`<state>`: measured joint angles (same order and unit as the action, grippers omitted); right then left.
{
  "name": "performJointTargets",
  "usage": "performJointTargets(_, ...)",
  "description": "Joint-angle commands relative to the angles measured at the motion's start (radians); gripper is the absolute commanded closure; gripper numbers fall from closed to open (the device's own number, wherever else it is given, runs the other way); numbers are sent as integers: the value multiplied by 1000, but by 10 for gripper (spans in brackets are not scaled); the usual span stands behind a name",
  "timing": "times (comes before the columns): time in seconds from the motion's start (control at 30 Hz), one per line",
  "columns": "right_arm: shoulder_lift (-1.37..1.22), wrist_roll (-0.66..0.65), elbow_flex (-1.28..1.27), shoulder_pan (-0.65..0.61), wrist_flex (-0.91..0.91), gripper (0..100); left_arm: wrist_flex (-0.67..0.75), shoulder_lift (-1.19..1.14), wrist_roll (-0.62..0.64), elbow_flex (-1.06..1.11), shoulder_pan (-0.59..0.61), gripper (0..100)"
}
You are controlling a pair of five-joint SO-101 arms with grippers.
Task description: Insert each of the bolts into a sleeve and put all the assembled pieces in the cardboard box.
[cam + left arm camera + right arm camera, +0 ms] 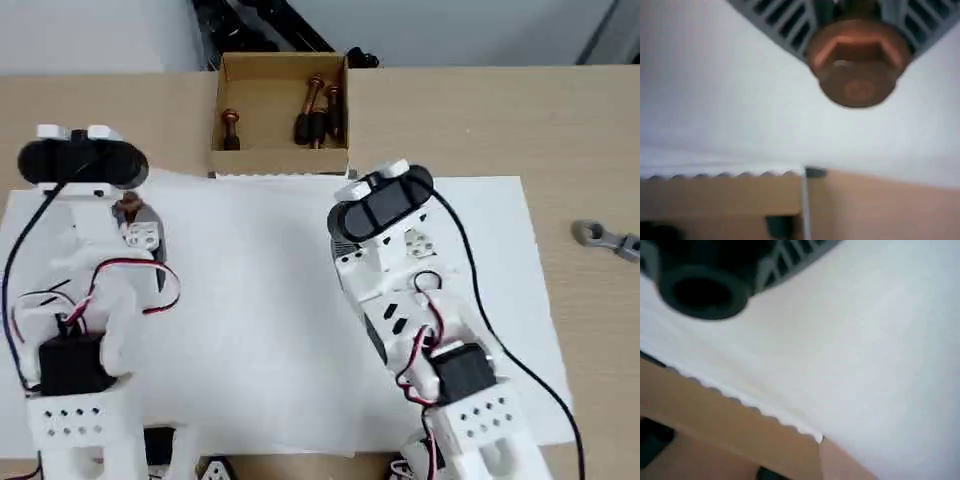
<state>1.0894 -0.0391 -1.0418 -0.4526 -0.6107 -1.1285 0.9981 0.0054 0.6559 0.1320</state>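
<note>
Left gripper: ribbed jaws pressed together on a copper bolt, hex head facing the camera, held above the white sheet. Right gripper: appears to pinch a black sleeve, bore open towards the lens.

Handling, judged: bolt is rigid metal, smooth, likely to twist in the jaws if held only by the head; a grip across the shank seems safer. Sleeve looks stiff and light; hold by the outer wall, bore unobstructed.

Cardboard box sits at the sheet's far edge, with assembled pieces lying inside.

Surface: sheet looks soft, laid on a wooden table. A metal tool lies well apart, off the sheet
</note>
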Motion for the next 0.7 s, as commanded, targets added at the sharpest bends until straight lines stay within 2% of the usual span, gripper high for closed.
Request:
performJointTargets(0.0, -19, 17, -66, 5, 189, 985, 66, 8, 35, -5, -68, 995)
performJointTargets(0.27, -102, 9, -110, -185, 398, 994, 216, 8, 51, -41, -169, 995)
performJointTargets(0.4, -139, -17, -110, -199, 487, 994, 222, 8, 61, -107, -198, 995)
performJointTargets(0.53, -180, -12, -110, -199, 535, 994, 227, 8, 198, -145, -212, 995)
performJointTargets(0.67, -206, -12, -110, -200, 562, 995, 270, 11, 224, -140, -242, 995)
